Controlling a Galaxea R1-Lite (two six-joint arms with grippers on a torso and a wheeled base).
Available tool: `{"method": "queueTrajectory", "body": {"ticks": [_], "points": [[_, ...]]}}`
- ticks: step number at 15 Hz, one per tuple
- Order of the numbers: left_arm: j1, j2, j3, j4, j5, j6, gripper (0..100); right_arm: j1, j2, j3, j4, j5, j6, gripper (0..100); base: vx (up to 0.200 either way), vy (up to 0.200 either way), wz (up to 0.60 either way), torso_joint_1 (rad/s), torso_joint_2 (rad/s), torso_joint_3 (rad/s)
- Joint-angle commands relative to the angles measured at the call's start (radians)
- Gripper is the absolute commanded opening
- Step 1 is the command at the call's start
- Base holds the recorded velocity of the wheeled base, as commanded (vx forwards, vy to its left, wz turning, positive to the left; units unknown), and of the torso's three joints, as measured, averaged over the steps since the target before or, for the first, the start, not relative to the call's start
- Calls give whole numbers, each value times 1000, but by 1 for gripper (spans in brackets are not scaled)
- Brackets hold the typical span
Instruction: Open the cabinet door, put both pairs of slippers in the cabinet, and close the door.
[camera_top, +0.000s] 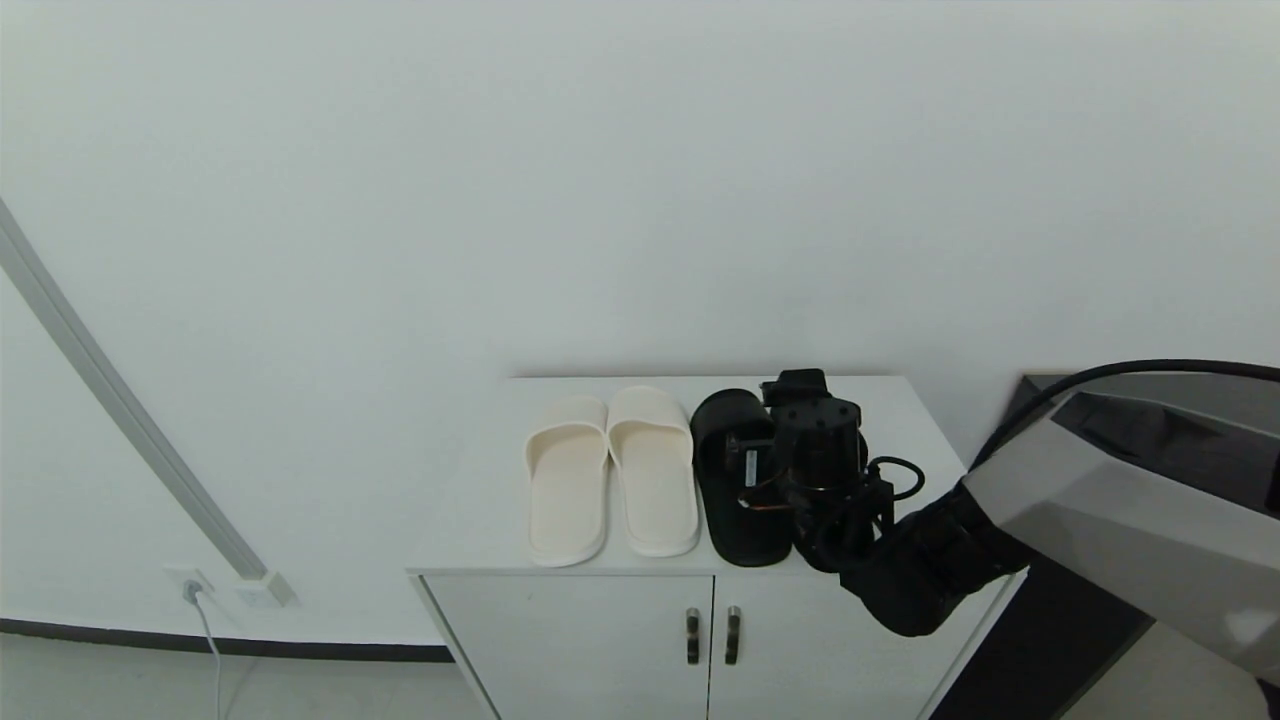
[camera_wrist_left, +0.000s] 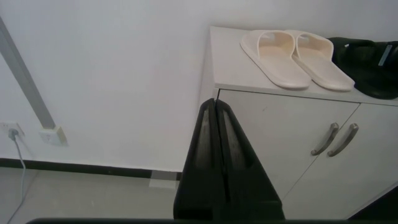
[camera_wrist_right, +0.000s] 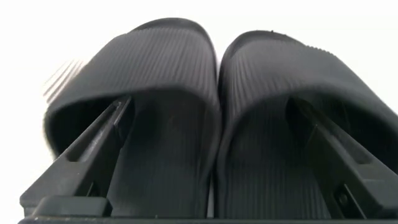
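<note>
A pair of black slippers (camera_top: 735, 480) (camera_wrist_right: 168, 81) lies on the right of the white cabinet's top (camera_top: 470, 520), beside a pair of cream slippers (camera_top: 610, 475) (camera_wrist_left: 298, 56). My right gripper (camera_top: 800, 420) (camera_wrist_right: 211, 106) hovers over the black pair, open. One finger (camera_wrist_right: 93, 155) sits under each slipper's strap, with the inner sides of both slippers between them. My left gripper (camera_wrist_left: 215, 109) is shut with nothing in it, held low in front of the cabinet's left edge. Both cabinet doors (camera_top: 580, 640) (camera_wrist_left: 280, 137) are closed.
Two metal door handles (camera_top: 712, 635) (camera_wrist_left: 336, 138) sit side by side at the middle of the cabinet front. A wall stands directly behind the cabinet. A socket with a plugged cable (camera_top: 190, 590) is low on the wall to the left. A dark cabinet (camera_top: 1040, 620) stands to the right.
</note>
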Motion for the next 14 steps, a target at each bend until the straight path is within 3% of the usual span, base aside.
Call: {"method": "queueTrajectory", "body": {"ticks": [1,3,4,10,14], "points": [[0,1,0,0,0,-1,0,-21,33,-49,2,7,-10,100,0,0,0,0,0,0],[1,1,0,0,0,1,0,-28,43,-57,2,15,-13,100,0,0,0,0,0,0],[1,1,0,0,0,1,0,-28,46,-57,0,15,-13,0,0,0,0,0,0,0],[1,1,0,0,0,-1,0,-28,27,-52,0,13,-15,0,0,0,0,0,0,0],[1,1,0,0,0,-1,0,-21,-114,40,0,16,-82,0,0,0,0,0,0,0]]}}
